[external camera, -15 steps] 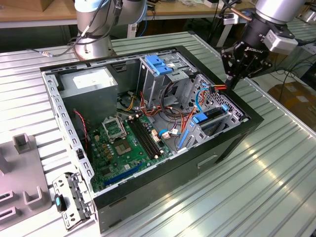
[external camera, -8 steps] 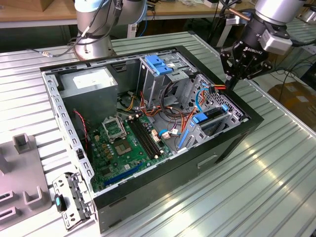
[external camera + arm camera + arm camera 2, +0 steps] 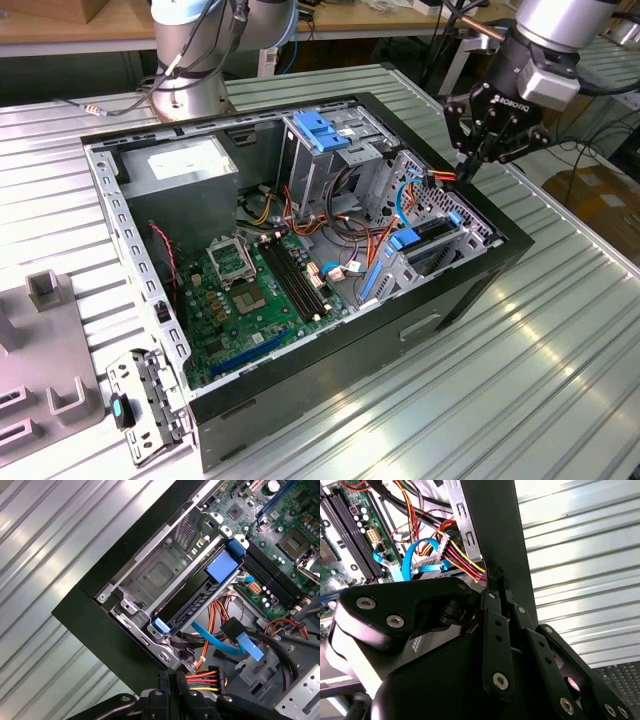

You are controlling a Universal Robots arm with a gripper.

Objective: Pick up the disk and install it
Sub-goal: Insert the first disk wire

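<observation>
Disk [image 3: 200,602] in bay inside computer case [image 3: 480,275]; end effector [image 3: 478,158] above case edge.

Ribbed metal table [image 3: 560,350] under computer case [image 3: 300,390]

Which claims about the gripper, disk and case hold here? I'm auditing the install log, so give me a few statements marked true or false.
1. The gripper is shut, with nothing between its fingers. True.
2. The disk lies on the table outside the computer case. False: the disk, in its blue carrier, sits in the drive bay inside the computer case.
3. The case is open, with the motherboard exposed. True.
4. The gripper hangs over the power supply. False: it is at the case's edge by the drive bay, on the exterior view's right; the power supply is in the far corner towards the exterior view's left.
</observation>
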